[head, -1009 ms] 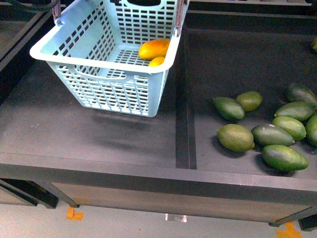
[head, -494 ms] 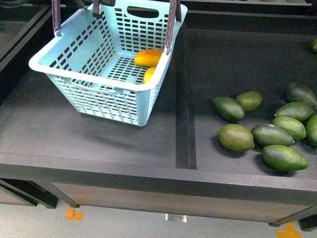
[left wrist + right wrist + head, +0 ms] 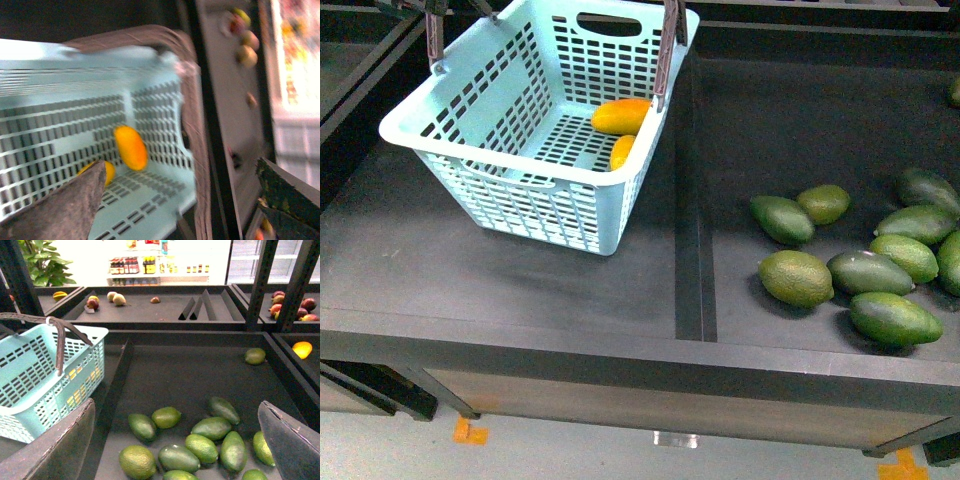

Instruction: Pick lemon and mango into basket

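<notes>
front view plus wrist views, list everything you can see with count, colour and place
turquoise slotted plastic basket: one, left shelf section, tilted
orange-yellow oval mango: one, inside the basket
small yellow lemon: one, in the basket beside the mango
dark green oval fruits: about eight in the front view, right section
brown-grey swing handles: two, raised on the basket
left gripper: fingers apart, over the basket
right gripper: open, above the green fruits

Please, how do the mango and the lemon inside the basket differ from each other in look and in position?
The mango is larger and long, yellow shading to orange; the lemon is smaller and plain yellow. In the front view the mango lies further back and shows nearly whole, while the lemon lies nearer and is partly hidden behind the wall of the basket. Both rest on the basket's slotted floor by the same side, close together.
</notes>
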You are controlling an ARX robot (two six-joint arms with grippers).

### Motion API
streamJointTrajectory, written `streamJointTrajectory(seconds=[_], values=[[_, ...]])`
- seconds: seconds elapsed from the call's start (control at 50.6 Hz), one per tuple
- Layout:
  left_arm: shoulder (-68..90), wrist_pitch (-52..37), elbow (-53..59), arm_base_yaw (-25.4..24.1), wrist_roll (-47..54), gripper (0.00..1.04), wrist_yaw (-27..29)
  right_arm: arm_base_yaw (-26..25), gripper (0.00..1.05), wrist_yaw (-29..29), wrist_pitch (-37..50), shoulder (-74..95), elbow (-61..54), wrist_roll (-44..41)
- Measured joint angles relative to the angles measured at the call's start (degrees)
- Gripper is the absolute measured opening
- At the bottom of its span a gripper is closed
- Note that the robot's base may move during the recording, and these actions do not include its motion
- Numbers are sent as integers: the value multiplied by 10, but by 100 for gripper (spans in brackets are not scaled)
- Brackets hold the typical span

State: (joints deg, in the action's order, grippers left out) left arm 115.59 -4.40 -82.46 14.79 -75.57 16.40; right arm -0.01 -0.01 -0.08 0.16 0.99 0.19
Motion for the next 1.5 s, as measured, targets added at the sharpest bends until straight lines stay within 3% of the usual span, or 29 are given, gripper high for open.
streamJointTrajectory(seconds=[0.099,0.178,0.297,0.475,0.791,0.89,1.503], values=[[-43,-273,159,-13,271,70,-41,0,96,0,0,0,0,0],[-96,-428,274,-26,472,56,-53,0,96,0,0,0,0,0],[-170,-519,383,-50,654,36,-64,0,96,0,0,0,0,0],[-251,-553,523,-71,730,3,-92,0,96,0,0,0,0,0],[-414,-563,694,-106,747,3,-125,0,96,0,0,0,0,0],[-433,-580,732,-130,748,3,-160,0,96,0,0,0,0,0],[-749,-348,815,-146,749,3,-164,0,96,0,0,0,0,0]])
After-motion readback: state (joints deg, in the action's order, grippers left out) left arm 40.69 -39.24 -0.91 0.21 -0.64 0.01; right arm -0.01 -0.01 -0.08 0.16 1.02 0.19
